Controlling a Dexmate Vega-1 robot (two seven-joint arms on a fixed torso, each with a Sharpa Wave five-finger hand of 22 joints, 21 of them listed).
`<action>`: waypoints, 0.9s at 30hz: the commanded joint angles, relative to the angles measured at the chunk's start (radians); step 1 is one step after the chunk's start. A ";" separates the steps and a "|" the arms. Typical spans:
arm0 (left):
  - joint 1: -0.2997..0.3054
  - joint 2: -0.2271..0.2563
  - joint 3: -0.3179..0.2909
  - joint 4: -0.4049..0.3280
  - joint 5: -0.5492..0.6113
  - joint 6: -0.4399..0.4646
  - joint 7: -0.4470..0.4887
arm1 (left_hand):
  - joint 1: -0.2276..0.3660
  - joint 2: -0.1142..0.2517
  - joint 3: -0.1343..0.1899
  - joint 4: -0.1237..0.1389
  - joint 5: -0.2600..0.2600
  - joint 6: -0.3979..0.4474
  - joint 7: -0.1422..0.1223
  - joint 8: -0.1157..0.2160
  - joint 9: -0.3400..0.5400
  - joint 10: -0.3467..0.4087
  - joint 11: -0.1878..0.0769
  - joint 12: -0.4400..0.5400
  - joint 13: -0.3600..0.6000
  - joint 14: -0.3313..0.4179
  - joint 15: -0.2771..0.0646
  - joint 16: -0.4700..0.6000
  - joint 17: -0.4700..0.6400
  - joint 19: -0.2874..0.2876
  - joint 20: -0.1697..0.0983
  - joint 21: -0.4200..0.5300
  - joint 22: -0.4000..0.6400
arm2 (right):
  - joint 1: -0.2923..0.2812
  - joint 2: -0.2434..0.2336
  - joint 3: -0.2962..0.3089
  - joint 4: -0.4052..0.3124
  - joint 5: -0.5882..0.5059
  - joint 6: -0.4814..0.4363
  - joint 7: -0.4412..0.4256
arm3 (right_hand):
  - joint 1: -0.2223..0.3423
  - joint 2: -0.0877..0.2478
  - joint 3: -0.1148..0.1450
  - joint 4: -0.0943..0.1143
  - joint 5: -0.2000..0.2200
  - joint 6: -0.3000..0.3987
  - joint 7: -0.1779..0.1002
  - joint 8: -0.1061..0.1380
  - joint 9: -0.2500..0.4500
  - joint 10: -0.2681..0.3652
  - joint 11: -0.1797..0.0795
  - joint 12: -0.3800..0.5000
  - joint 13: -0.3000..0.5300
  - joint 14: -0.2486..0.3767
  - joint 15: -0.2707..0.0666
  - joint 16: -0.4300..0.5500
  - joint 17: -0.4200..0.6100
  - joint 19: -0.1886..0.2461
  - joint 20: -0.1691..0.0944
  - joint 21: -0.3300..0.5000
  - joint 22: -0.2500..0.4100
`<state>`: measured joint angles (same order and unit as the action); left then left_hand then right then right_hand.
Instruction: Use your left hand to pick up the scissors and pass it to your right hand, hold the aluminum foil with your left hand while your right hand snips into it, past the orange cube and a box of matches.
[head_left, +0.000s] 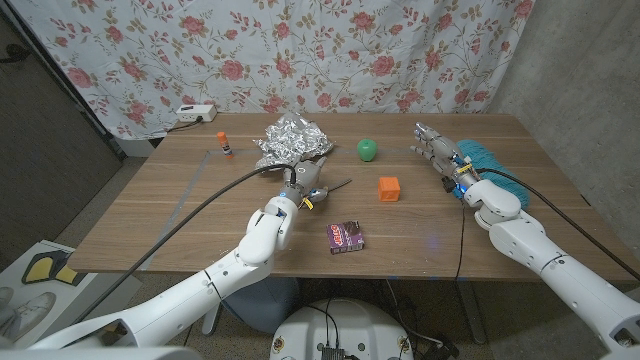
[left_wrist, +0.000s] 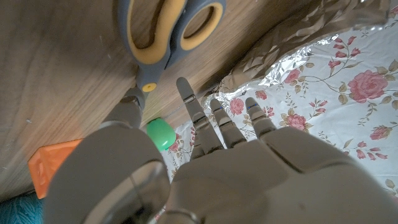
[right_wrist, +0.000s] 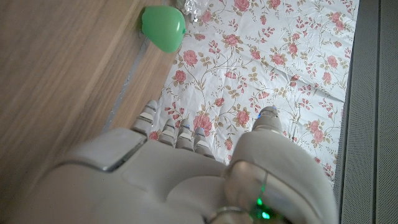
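The scissors (head_left: 328, 189) with grey and yellow handles (left_wrist: 168, 31) lie on the table just in front of the crumpled aluminum foil (head_left: 291, 140). My left hand (head_left: 303, 185) hovers right at them, fingers (left_wrist: 225, 124) stretched out and apart, thumb tip close to the pivot, holding nothing. The foil (left_wrist: 305, 53) shows past those fingers. An orange cube (head_left: 389, 188) sits to the right of the scissors, and the matchbox (head_left: 346, 236) lies nearer the front edge. My right hand (head_left: 438, 152) stands at the right of the table with fingers extended and empty.
A green rounded object (head_left: 369, 150) sits between the foil and my right hand, seen also as the green object (right_wrist: 163, 28). A teal item (head_left: 482, 155) lies behind my right wrist. A glue stick (head_left: 224, 146) stands far left. A floral curtain hangs behind the table.
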<state>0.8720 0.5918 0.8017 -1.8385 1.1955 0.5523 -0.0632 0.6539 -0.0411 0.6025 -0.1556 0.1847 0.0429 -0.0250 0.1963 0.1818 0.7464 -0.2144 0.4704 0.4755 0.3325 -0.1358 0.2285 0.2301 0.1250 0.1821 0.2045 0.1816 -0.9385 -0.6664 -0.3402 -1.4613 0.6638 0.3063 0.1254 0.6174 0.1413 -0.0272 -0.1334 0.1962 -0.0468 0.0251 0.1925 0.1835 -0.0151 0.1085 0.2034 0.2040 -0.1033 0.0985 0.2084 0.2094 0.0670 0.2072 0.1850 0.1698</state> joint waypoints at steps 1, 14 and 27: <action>0.002 -0.006 0.006 0.011 -0.009 0.006 0.003 | 0.009 0.004 0.003 -0.005 0.000 0.010 -0.002 0.003 0.000 -0.003 -0.001 0.007 0.002 0.008 0.002 0.001 0.003 0.006 0.001 0.003 0.002 | -0.007 -0.004 0.002 -0.010 0.001 -0.006 -0.006 | 0.006 -0.002 0.007 -0.005 -0.003 -0.005 0.004 0.002 0.003 0.002 0.007 0.004 0.003 -0.002 0.000 0.006 0.003 -0.006 0.005 0.004 0.003; -0.002 -0.011 0.015 0.028 -0.021 0.006 0.012 | 0.009 0.004 0.006 -0.004 -0.001 0.012 -0.003 0.002 0.000 -0.006 -0.001 0.008 0.005 0.009 0.003 0.000 0.004 0.007 0.000 0.002 0.002 | -0.011 -0.004 0.004 -0.015 0.002 -0.010 -0.012 | 0.004 -0.003 0.009 -0.004 -0.003 -0.005 0.003 0.002 0.004 0.003 0.008 0.004 0.003 -0.002 0.000 0.007 0.003 -0.005 0.005 0.004 0.003; -0.005 -0.013 0.022 0.037 -0.037 0.006 0.025 | 0.009 0.005 0.009 -0.004 0.000 0.004 -0.001 -0.002 0.000 -0.010 -0.001 0.009 0.008 0.013 0.000 0.000 0.004 0.007 0.000 0.002 0.002 | -0.011 -0.005 0.005 -0.021 0.001 -0.013 -0.018 | 0.003 -0.003 0.011 -0.002 -0.004 -0.006 0.003 0.002 0.004 0.001 0.008 0.004 0.003 -0.005 0.001 0.006 0.004 -0.005 0.005 0.004 0.003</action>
<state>0.8706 0.5821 0.8163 -1.8118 1.1698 0.5567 -0.0459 0.6540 -0.0410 0.6070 -0.1602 0.1848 0.0483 -0.0305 0.1962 0.1818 0.7353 -0.2144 0.4704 0.4801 0.3324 -0.1357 0.2285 0.2300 0.1287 0.1785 0.2045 0.1816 -0.9476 -0.6706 -0.3376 -1.4758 0.6647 0.2994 0.1148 0.6174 0.1413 -0.0175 -0.1323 0.1962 -0.0467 0.0251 0.1925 0.1835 -0.0151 0.1084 0.2034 0.2041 -0.1033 0.0984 0.2084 0.2118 0.0671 0.2071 0.1850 0.1698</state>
